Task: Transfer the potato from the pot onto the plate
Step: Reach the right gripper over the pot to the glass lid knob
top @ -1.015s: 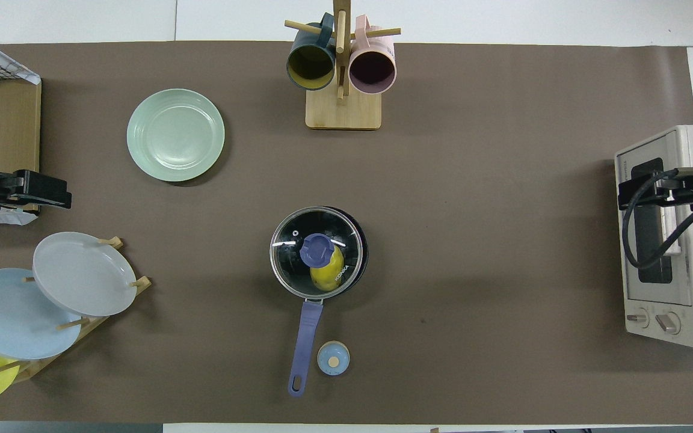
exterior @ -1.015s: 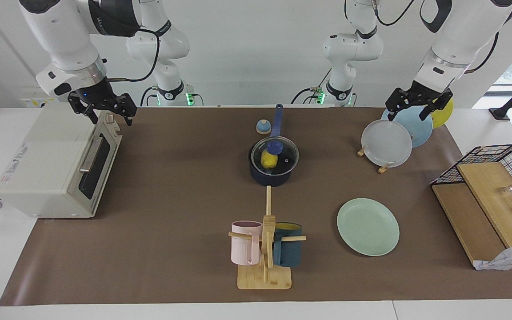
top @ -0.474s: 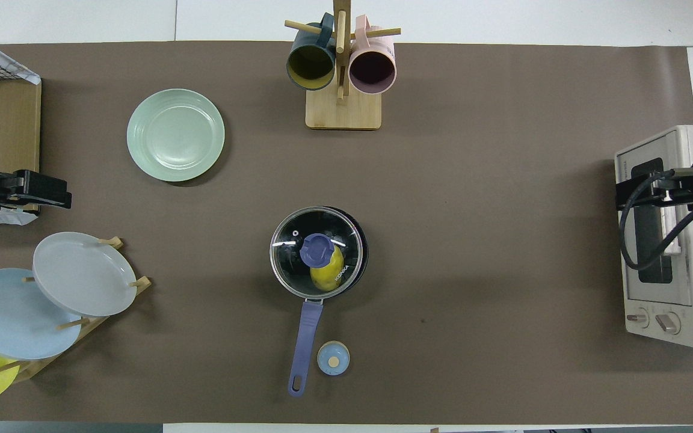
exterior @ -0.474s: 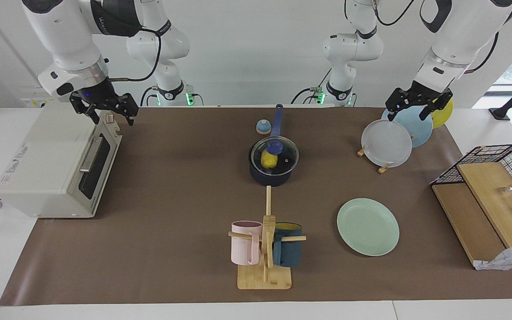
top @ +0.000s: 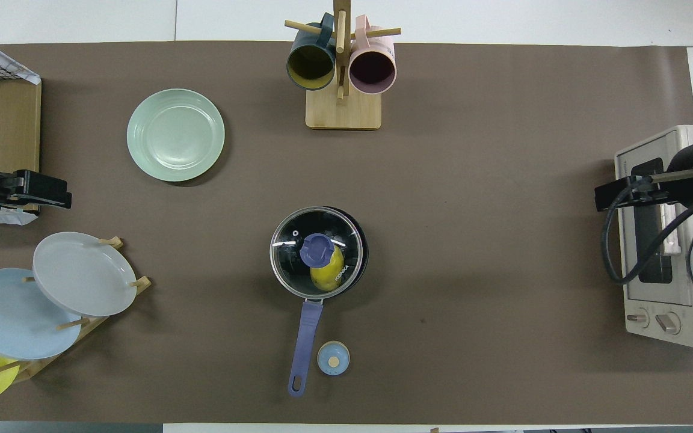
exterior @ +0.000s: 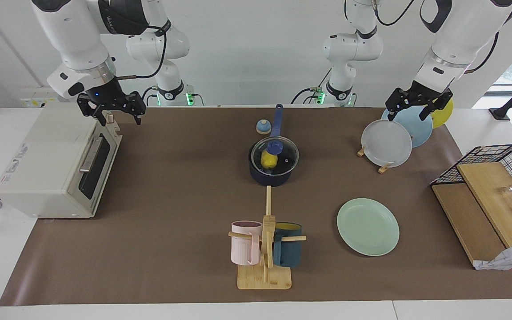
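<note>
Right gripper [exterior: 117,114] hangs over the toaster oven [exterior: 56,160] with fingers spread and nothing between them, while the left gripper [exterior: 411,106], also spread and empty, waits above the plate rack [exterior: 382,168]. Between them the potato [exterior: 268,159] sits in the pot [exterior: 270,174] under a glass lid [top: 315,252]; the mint plate [exterior: 368,226] lies bare, farther from the robots. The sound opening move, by this reading, is a straight-down pinch on the lid's knob [exterior: 274,146], lifted clear without nudging the pot.
</note>
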